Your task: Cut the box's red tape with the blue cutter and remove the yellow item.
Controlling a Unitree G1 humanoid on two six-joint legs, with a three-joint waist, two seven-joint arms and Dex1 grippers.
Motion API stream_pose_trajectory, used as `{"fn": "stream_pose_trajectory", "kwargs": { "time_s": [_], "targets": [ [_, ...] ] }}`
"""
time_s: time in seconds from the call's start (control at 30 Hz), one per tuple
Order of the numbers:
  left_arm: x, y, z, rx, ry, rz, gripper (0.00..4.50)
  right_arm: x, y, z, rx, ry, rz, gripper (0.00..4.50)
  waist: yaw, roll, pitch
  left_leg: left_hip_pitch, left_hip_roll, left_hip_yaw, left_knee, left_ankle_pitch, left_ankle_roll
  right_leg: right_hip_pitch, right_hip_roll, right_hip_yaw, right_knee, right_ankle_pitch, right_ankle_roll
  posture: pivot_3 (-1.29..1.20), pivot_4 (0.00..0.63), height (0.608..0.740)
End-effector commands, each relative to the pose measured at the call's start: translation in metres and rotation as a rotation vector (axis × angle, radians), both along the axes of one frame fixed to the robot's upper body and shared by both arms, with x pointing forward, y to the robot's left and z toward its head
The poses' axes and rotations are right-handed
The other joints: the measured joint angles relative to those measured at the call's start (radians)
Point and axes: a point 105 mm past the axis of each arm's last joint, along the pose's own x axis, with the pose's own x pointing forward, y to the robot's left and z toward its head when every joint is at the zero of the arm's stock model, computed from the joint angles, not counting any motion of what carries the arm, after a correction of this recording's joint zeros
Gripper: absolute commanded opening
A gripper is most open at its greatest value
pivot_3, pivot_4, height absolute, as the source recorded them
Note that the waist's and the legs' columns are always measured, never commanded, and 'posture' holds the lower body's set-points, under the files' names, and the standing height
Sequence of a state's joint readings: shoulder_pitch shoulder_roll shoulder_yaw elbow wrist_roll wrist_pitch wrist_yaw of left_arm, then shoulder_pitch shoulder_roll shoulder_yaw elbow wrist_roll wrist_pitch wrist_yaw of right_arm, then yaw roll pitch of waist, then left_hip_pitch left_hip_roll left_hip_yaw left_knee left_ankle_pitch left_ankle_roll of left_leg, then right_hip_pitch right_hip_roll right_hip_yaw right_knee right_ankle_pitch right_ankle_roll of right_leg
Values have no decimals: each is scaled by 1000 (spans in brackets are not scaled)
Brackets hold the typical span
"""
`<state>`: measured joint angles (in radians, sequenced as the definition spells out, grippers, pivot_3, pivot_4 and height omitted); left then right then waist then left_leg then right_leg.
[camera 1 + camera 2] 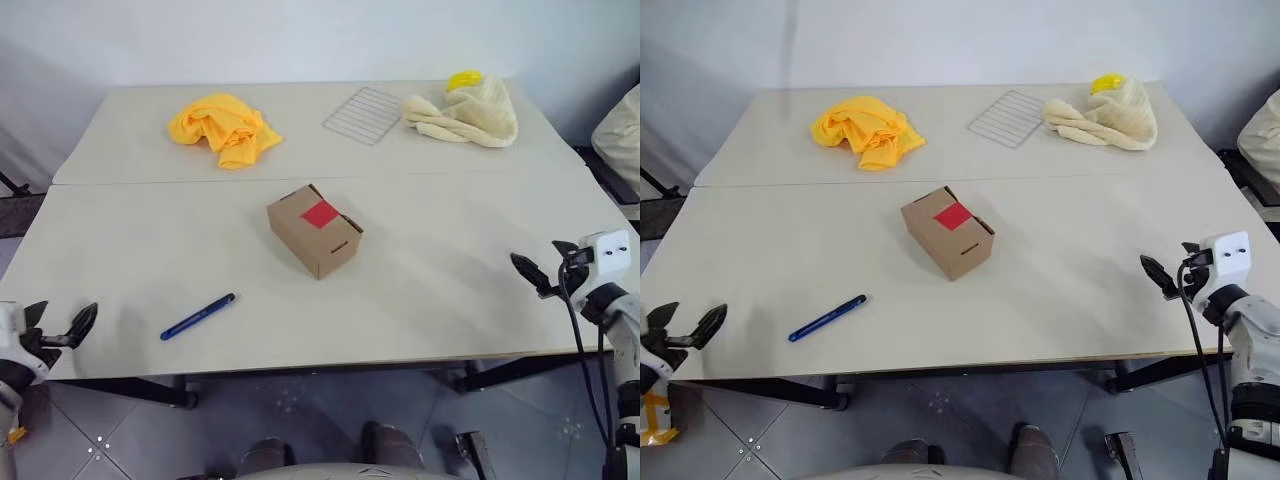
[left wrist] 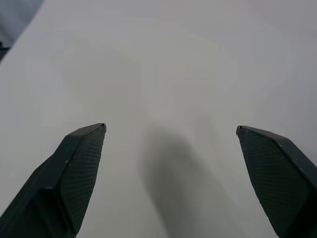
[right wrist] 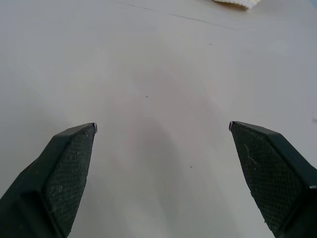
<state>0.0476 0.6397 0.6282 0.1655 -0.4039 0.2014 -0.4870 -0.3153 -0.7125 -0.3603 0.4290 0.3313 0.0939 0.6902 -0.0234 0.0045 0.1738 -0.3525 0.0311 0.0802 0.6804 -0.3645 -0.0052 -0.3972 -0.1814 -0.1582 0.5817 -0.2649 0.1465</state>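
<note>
A: Where do we stand?

B: Both our grippers, left gripper (image 1: pixel 62 328) and right gripper (image 1: pixel 543 268), hang spread wide and empty at the table's (image 1: pixel 450 300) near corners. The blue cutter (image 1: pixel 197 317) lies nearer our left; the box (image 1: pixel 314 230) sits mid-table, red tape (image 1: pixel 320 214) facing up.

A: Best approach?

B: We should probably pinch the cutter mid-barrel, across its slanted length.

Right gripper (image 1: pixel 541 262) — two black pointed fingers on white boxy wrist block, two dark dots on its face, black cables looping beneath. Left gripper (image 1: pixel 62 325) — black cross-hatched fingertips (image 2: pixel 79 173), white wrist.
</note>
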Motion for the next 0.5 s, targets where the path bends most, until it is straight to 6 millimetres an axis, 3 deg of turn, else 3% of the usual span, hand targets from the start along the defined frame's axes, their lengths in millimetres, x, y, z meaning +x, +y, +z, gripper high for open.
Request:
{"fn": "stream_pose_trajectory", "kwargs": {
  "time_s": [0.03,0.2,0.23,0.33,0.5],
  "targets": [
    [23,-16,35,84,-149,-58,4309,3,21,25,-51,-102,17,4316,1,0,0,0,0,0,1,0,0,0,0,0,1,0,0,0,150,740],
    [62,-30,43,63,-169,-124,3435,3,57,30,-32,-124,63,3851,-1,0,0,0,0,0,2,0,0,0,0,0,3,0,0,0,150,740],
    [73,-37,46,49,-178,-156,3004,3,68,27,-26,-105,95,3390,-1,0,0,0,0,0,2,0,0,0,0,0,3,0,-1,0,150,740],
    [103,-66,49,14,-181,-297,2189,3,94,20,-23,-56,148,2607,4,-1,-1,0,-1,0,2,0,0,0,0,0,3,0,0,0,150,740],
    [134,-103,45,-18,-155,-449,664,8,119,22,17,-24,168,895,2,-1,-1,0,-1,0,3,0,0,0,0,-1,3,0,0,0,150,740]
  ]
}}
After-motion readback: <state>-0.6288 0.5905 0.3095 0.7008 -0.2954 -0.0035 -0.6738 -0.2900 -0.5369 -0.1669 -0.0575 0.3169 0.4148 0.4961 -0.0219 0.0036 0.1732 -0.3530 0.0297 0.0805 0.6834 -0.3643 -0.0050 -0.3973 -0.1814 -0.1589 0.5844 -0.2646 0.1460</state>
